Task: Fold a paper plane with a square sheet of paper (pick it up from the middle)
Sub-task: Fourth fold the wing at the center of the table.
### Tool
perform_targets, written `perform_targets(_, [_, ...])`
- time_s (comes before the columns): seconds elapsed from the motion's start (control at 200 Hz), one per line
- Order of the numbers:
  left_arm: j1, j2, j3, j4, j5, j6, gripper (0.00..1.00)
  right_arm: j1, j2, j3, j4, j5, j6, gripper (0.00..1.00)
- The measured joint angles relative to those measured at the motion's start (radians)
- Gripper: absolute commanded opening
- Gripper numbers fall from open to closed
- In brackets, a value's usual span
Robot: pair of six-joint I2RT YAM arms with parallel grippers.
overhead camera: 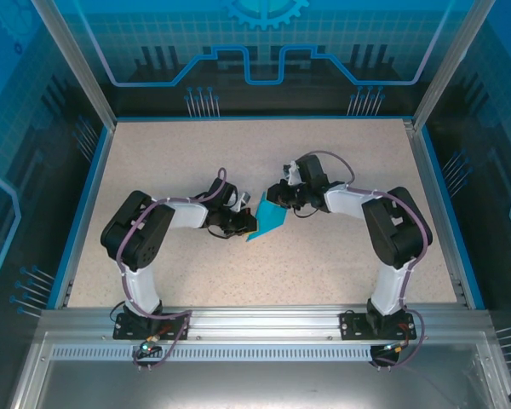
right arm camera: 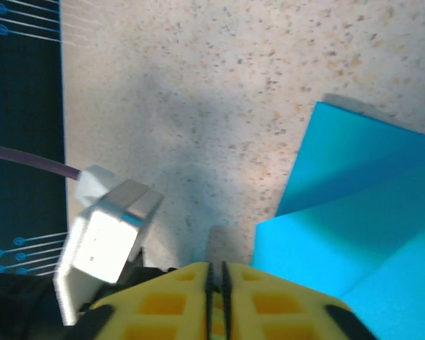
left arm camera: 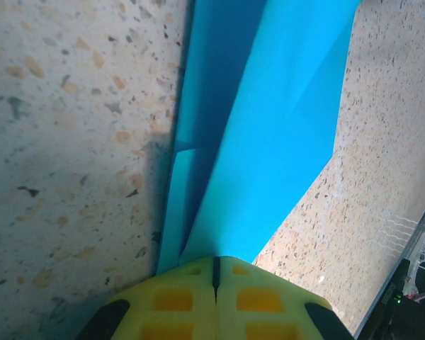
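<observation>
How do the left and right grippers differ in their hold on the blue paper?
The paper runs out from between the left gripper's fingers; it lies beside the right gripper's, no grip evident. From above, left gripper meets its left edge, right gripper its far edge. Only the left is shut; the right is slightly open.

In the left wrist view, your folded paper sheet (left arm camera: 269, 142) runs off the top edge. Its near end slips out of sight behind the left claw (left arm camera: 214, 270), so you cannot tell whether it is pinched there. The right wrist view cuts the sheet off at the right and bottom edges, and one corner hides behind the right claw (right arm camera: 216, 269). From above, you cannot make out either claw's fingertips, and the folds are too small to read.
</observation>
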Motion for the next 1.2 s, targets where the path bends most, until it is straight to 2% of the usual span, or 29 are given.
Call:
perform_targets(0.24, [0.0, 0.0, 0.001, -0.002, 0.0, 0.0, 0.04, 0.061, 0.055, -0.023, 0.034, -0.008, 0.006, 0.07])
perform_targets(0.42, [0.0, 0.001, 0.003, -0.004, 0.0, 0.001, 0.02, 0.061, 0.128, -0.027, 0.041, 0.011, 0.009, 0.07])
perform_targets(0.615, [0.0, 0.005, 0.006, -0.008, 0.003, 0.001, 0.01, 0.048, 0.137, -0.024, 0.047, 0.004, 0.008, 0.08])
perform_targets(0.945, [0.0, 0.017, 0.006, 0.021, 0.012, 0.004, 0.0, -0.016, 0.181, 0.033, 0.018, -0.068, 0.003, 0.11])
perform_targets(1.2, [0.0, 0.02, 0.006, 0.025, 0.016, 0.009, 0.0, -0.084, 0.217, 0.106, -0.033, -0.069, -0.025, 0.12])
